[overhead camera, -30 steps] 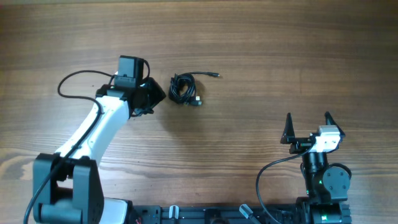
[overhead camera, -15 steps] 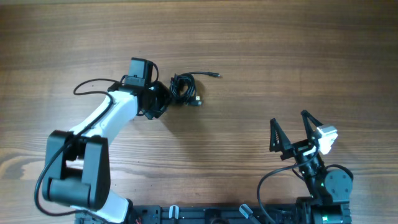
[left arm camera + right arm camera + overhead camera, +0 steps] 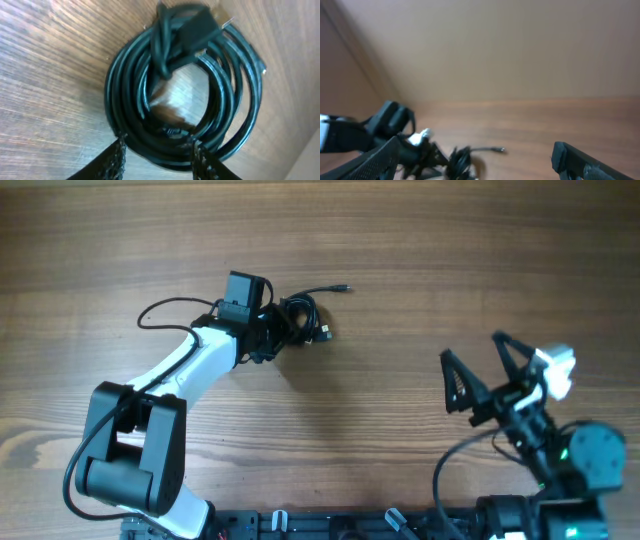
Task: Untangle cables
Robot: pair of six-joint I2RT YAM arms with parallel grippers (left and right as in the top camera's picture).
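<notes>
The cables (image 3: 303, 320) lie as one small black coil on the wooden table, with one loose plug end (image 3: 343, 288) sticking out to the right. My left gripper (image 3: 272, 332) is at the coil's left edge. In the left wrist view the coil (image 3: 125, 100) fills the frame, and the open left gripper (image 3: 157, 159) has the coil's near arc between its fingertips (image 3: 114, 161). My right gripper (image 3: 487, 375) is open and empty, raised at the right, far from the coil. The right wrist view shows the coil (image 3: 460, 161) in the distance between its wide-open fingers (image 3: 377, 160).
The left arm's own black wire (image 3: 165, 310) loops over the table left of the coil. The left arm (image 3: 395, 120) shows in the right wrist view. The arm bases stand along the table's front edge (image 3: 330, 525).
My left gripper has moved right, up to the coil, which has shifted slightly. My right arm has lifted and swung to the right, its gripper still open.
</notes>
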